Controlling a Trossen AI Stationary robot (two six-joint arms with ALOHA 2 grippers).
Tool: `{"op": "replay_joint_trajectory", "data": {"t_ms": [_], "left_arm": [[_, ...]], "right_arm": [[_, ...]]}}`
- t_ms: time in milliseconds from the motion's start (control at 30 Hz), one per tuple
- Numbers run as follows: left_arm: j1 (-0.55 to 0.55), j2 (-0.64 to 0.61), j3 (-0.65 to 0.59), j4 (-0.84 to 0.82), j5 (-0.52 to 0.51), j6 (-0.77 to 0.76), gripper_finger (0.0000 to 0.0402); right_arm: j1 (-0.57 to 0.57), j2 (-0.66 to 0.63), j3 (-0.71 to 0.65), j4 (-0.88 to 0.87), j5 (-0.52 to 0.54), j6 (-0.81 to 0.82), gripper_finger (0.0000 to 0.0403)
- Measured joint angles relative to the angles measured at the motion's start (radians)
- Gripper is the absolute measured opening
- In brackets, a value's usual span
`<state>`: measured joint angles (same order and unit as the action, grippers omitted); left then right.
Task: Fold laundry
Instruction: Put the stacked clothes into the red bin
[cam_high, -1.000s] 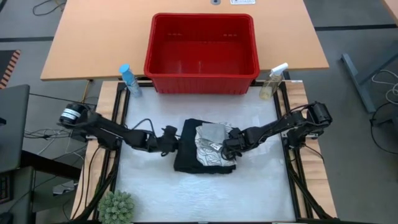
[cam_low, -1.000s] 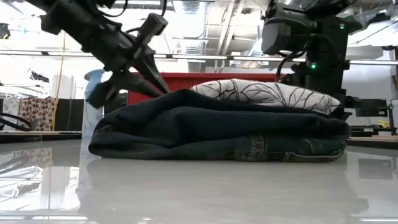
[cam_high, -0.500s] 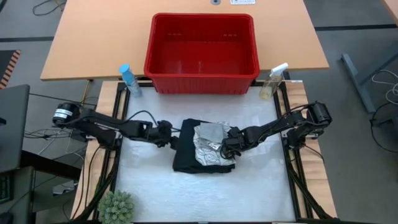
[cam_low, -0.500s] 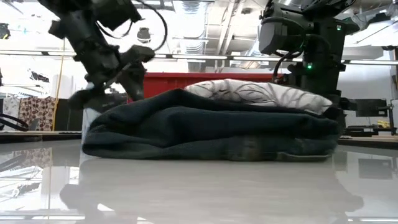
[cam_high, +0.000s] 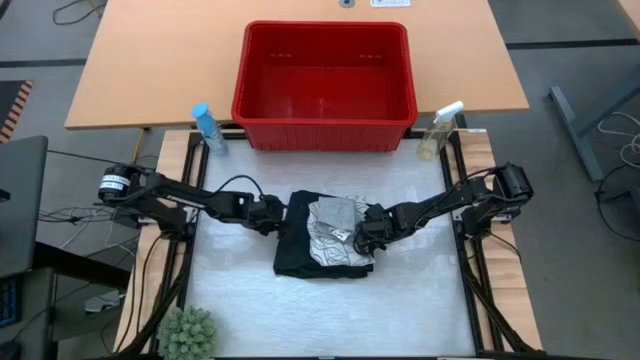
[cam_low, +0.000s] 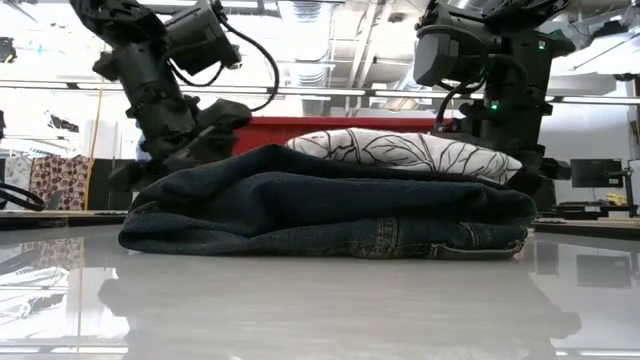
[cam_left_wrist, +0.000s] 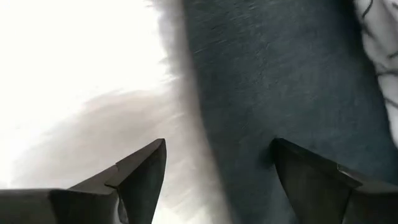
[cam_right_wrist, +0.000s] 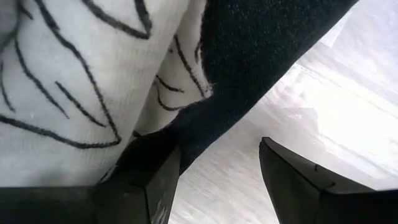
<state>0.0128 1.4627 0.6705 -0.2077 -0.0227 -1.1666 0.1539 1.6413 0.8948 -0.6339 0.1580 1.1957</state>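
From above, the folded jeans (cam_high: 300, 245) lie in front of the red basket (cam_high: 325, 75), mid-table, the leaf-print cloth (cam_high: 338, 243) and grey cloth (cam_high: 340, 212) stacked on their right half. The left gripper (cam_high: 277, 215) sits at the jeans' left edge; the right gripper (cam_high: 362, 236) is at the stack's right edge. At table level the stack reads as an uneven pile. The left wrist view shows its fingers (cam_left_wrist: 140, 171) spread, one over bare table, one over denim, gripping nothing. The right wrist view shows spread fingers (cam_right_wrist: 155, 168) straddling the jeans' edge, one beside the printed cloth, probably to steady the pile.
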Motion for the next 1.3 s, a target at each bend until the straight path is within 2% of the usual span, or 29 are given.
{"op": "replay_joint_trajectory", "data": {"t_ms": [67,133,300,500,633,833,1133,1300], "left_arm": [[0.000,-0.030,0.000,-0.038,-0.020,0.002,0.0281],[0.001,-0.037,-0.009,-0.006,-0.026,0.004,0.0281],[0.007,-0.038,-0.099,0.221,0.003,-0.066,0.0281],[0.006,-0.042,-0.251,0.414,-0.016,-0.218,0.0281],[0.006,-0.040,-0.295,0.553,-0.038,-0.254,0.0281],[0.016,-0.038,-0.293,0.565,-0.034,-0.207,0.0281],[0.027,-0.027,-0.294,0.611,-0.020,-0.177,0.0276],[0.023,0.023,-0.293,0.652,-0.023,-0.220,0.0244]], "right_arm": [[0.000,0.000,0.000,0.002,0.000,0.000,0.0244],[0.000,0.000,0.000,0.007,-0.001,-0.001,0.0244],[0.000,0.000,0.000,0.012,-0.003,-0.010,0.0244],[-0.002,0.000,0.000,0.020,-0.006,-0.027,0.0244],[-0.007,0.000,0.000,0.025,-0.008,-0.032,0.0244],[-0.024,0.000,0.000,0.090,-0.036,-0.127,0.0244],[-0.046,0.000,0.000,0.123,-0.045,-0.182,0.0244],[-0.053,-0.015,0.000,0.099,-0.044,-0.101,0.0244]]}}
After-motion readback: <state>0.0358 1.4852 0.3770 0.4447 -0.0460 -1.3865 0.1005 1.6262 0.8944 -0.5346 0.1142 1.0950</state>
